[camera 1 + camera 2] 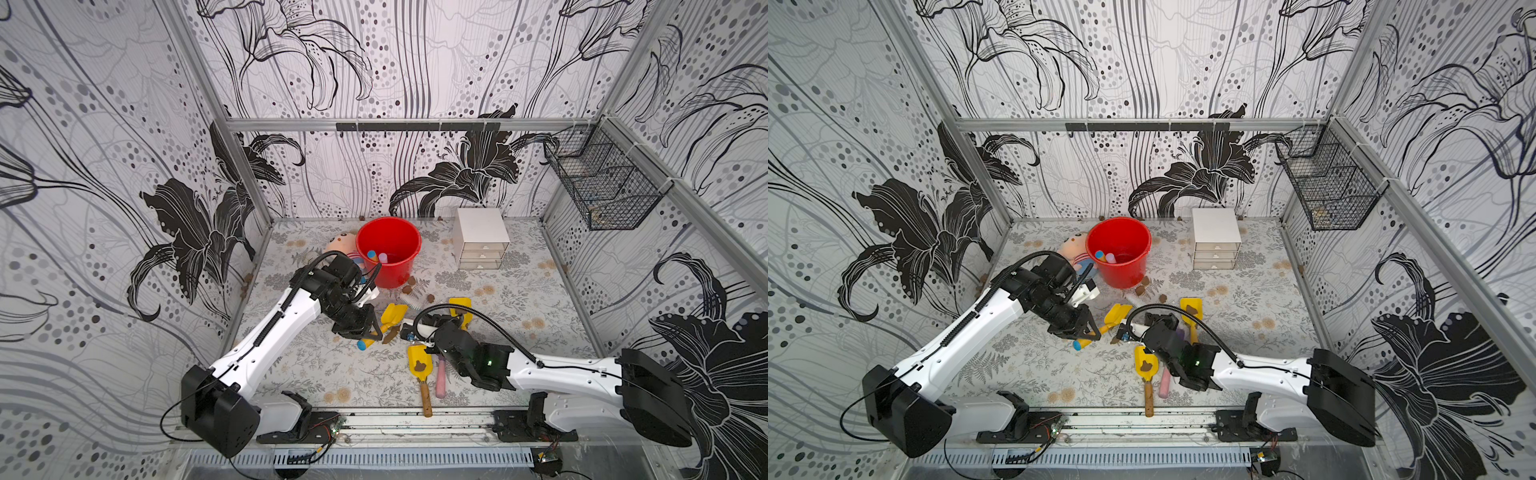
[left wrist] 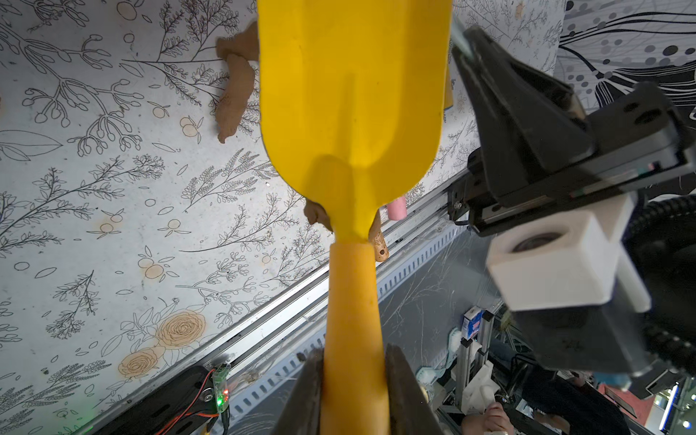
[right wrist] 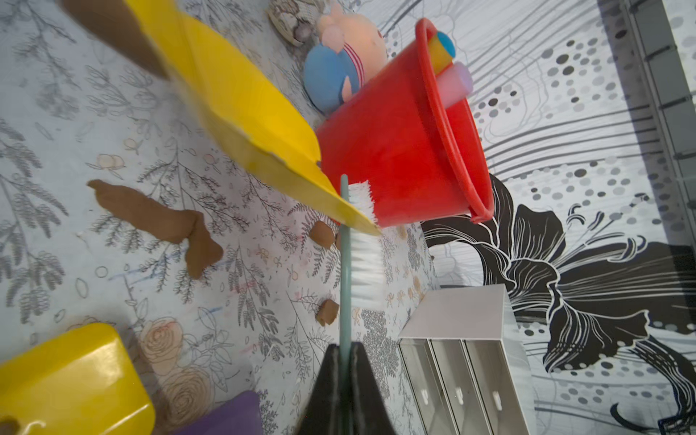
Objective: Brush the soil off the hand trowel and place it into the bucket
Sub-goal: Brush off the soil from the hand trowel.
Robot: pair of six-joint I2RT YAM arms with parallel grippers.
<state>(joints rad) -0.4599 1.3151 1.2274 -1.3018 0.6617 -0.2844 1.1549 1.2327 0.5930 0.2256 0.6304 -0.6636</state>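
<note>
My left fingers (image 2: 307,395) were pinched tight on the orange handle of the yellow hand trowel (image 1: 394,314). They held its blade tilted above the table (image 1: 316,365), in front of the red bucket (image 1: 392,272) and not in it. My right fingers (image 3: 324,388) were pressed together on the thin teal handle of the brush (image 3: 344,263). In the right wrist view its white bristles touched the blade's front edge. The blade face seen from my left wrist looked clean. Soil (image 3: 150,218) lay in brown clumps on the table below the blade, with smaller bits near the bucket's base. A 2nd trowel (image 1: 419,365) lay near the front rail with soil on its blade, and a 3rd trowel (image 1: 457,302) lay beside my right arm. 2 handles stood inside the bucket. A plush toy (image 1: 343,245) sat just behind the bucket on my left, and the white drawer box (image 1: 480,241) stood to the bucket's right.
</note>
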